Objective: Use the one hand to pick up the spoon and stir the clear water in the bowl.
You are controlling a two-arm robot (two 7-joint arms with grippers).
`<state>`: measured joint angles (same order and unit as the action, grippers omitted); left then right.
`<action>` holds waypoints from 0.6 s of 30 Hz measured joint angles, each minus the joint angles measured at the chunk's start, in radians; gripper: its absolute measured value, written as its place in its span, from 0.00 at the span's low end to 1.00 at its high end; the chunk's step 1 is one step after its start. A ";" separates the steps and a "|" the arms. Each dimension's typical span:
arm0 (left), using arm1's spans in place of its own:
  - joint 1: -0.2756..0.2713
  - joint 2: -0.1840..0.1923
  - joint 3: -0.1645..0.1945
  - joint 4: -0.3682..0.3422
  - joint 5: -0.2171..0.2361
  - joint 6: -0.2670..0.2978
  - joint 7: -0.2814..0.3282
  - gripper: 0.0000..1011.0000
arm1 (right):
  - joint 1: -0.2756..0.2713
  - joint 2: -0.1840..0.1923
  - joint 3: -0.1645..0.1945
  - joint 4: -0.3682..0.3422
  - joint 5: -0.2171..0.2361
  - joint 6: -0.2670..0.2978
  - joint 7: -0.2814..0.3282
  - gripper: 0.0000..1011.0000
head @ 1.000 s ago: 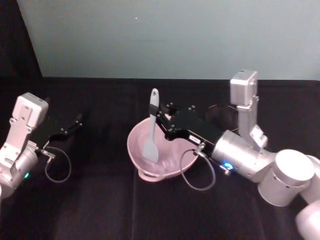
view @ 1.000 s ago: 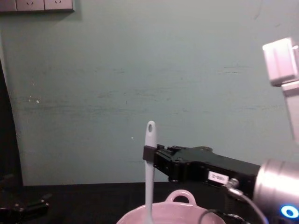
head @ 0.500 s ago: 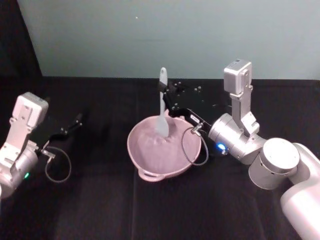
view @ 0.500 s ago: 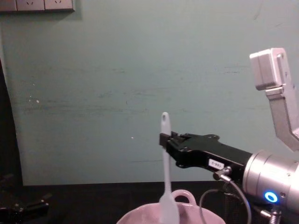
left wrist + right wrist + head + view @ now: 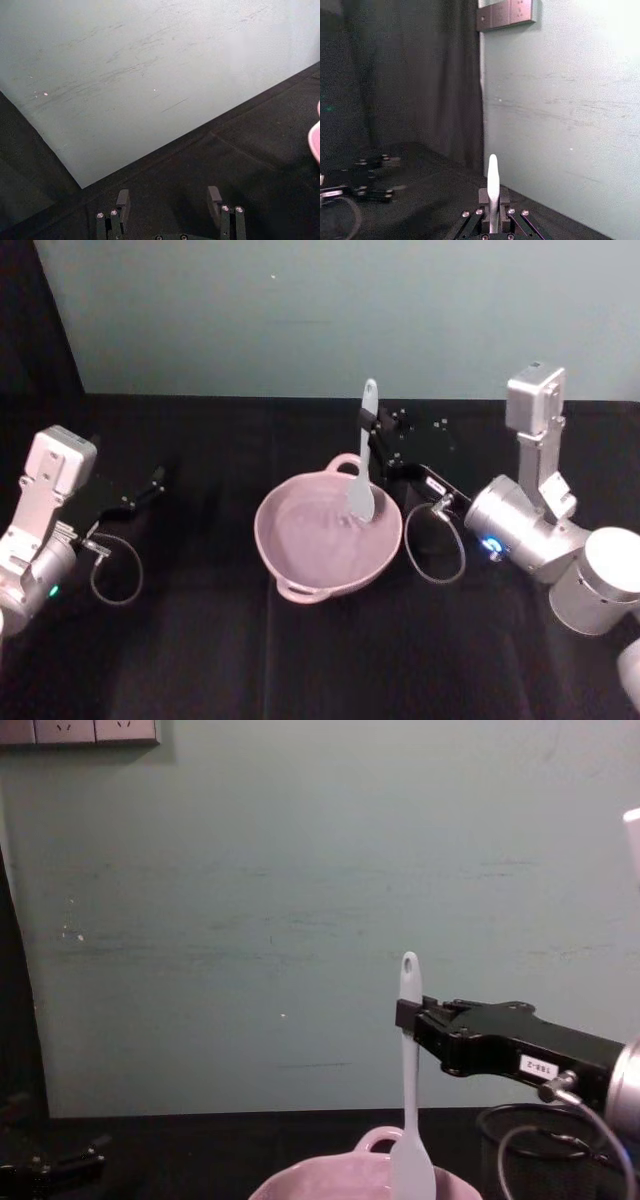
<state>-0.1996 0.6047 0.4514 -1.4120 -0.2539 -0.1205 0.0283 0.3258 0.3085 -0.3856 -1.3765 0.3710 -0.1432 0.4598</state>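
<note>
Chest view — spoon (image 5: 408,1090) upright in right pincer (image 5: 405,1016), head down.

The bowl (image 5: 262,530) took the middle of the table (image 5: 200,640). From its 3 o'clock the right gripper (image 5: 368,426) and its arm reached in over the rim, fingers clamped on the spoon (image 5: 361,495), which stood upright in the bowl's 2 o'clock part. A cable loop (image 5: 436,546) hung at that side, and the mesh cup (image 5: 520,1145) stood near the bowl below the arm. Open table ran from 6 round to 11 o'clock. The left gripper (image 5: 155,480), fingers spread, lay well apart at 9 o'clock. The wall (image 5: 300,310) closed off 12 o'clock.
</note>
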 joint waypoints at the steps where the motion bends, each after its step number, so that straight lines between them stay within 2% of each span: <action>1: 0.000 0.000 0.000 0.000 0.000 0.000 0.000 1.00 | -0.008 0.005 0.002 -0.013 0.008 0.007 0.006 0.12; 4: 0.000 0.000 0.000 0.000 0.000 0.000 0.000 1.00 | -0.049 0.025 0.004 -0.072 0.045 0.036 0.036 0.12; 9: 0.000 0.000 0.000 0.000 0.000 0.000 0.000 1.00 | -0.072 0.033 -0.015 -0.105 0.073 0.058 0.061 0.12; 14: 0.000 0.000 0.000 0.000 0.000 0.000 0.000 1.00 | -0.071 0.028 -0.049 -0.107 0.079 0.065 0.071 0.12; 18: 0.000 0.000 0.000 0.000 0.000 0.000 0.000 1.00 | -0.050 0.009 -0.082 -0.076 0.065 0.054 0.073 0.12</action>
<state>-0.1995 0.6047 0.4514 -1.4120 -0.2539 -0.1205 0.0283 0.2756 0.3175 -0.4673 -1.4530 0.4361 -0.0893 0.5323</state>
